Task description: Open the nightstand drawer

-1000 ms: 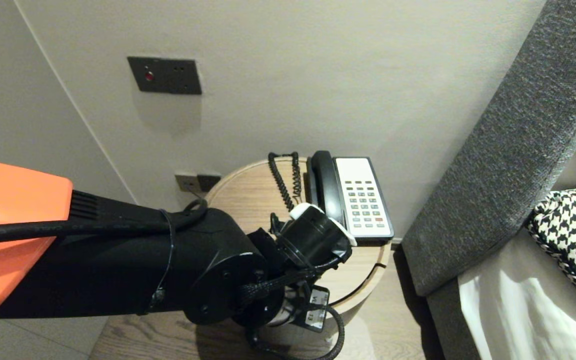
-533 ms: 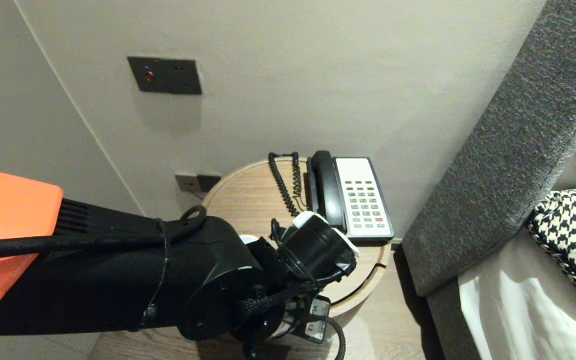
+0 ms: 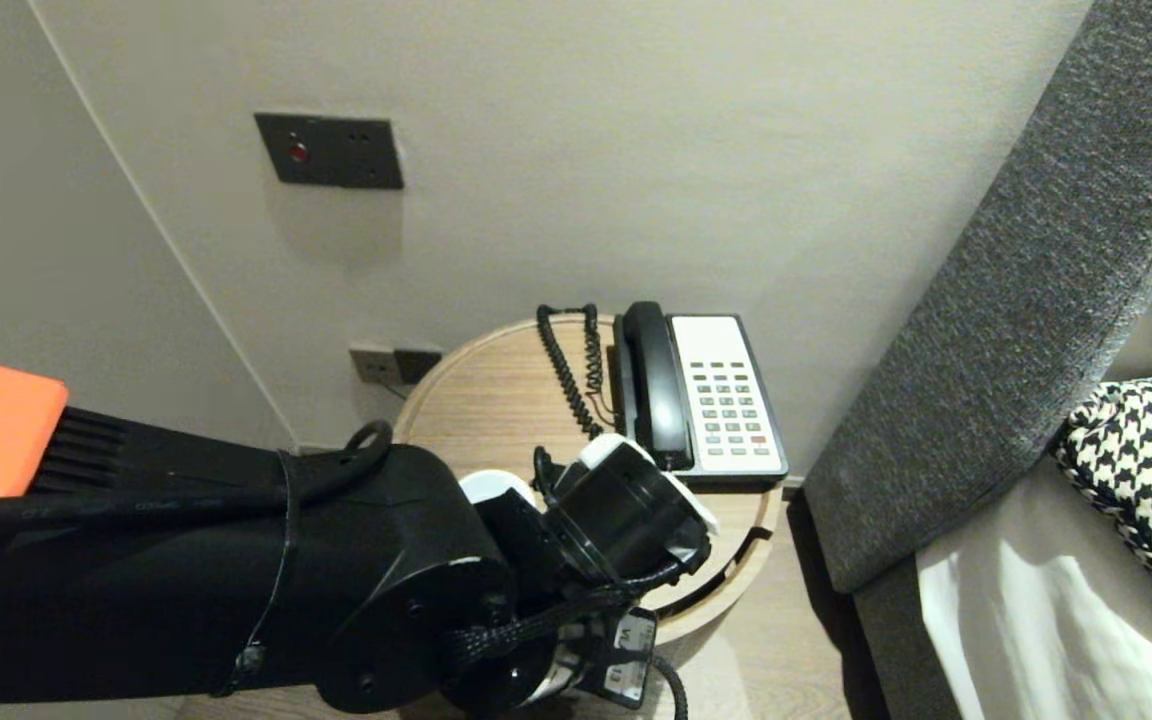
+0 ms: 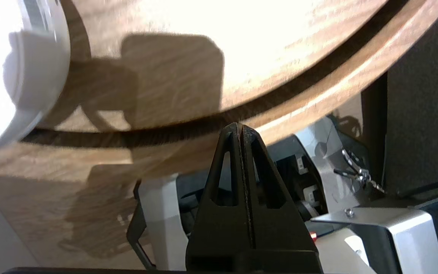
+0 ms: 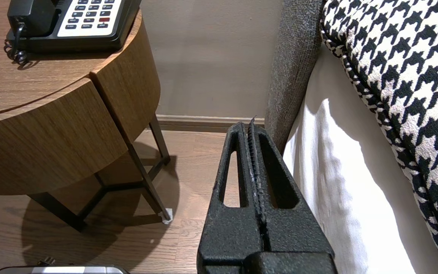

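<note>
Two grippers, both clenched on nothing. The left gripper [image 4: 240, 127] hangs over the front edge of the side table [image 4: 173, 76], tips above the dark groove [image 4: 188, 127] along the rim.

Risk, as judged:
- With the fingers pressed together, a sideways sweep would shove the white round object [image 4: 2, 76] rather than grasp it, perhaps toward the telephone [image 3: 701, 395] at the table's back.
- A descent could jam the tips into the groove.

Position: the object stands on the table top, further in from the front edge and off to one side of the fingers, near but apart.

The right gripper [image 5: 251, 125] is parked low, off the table's bed side.
</note>
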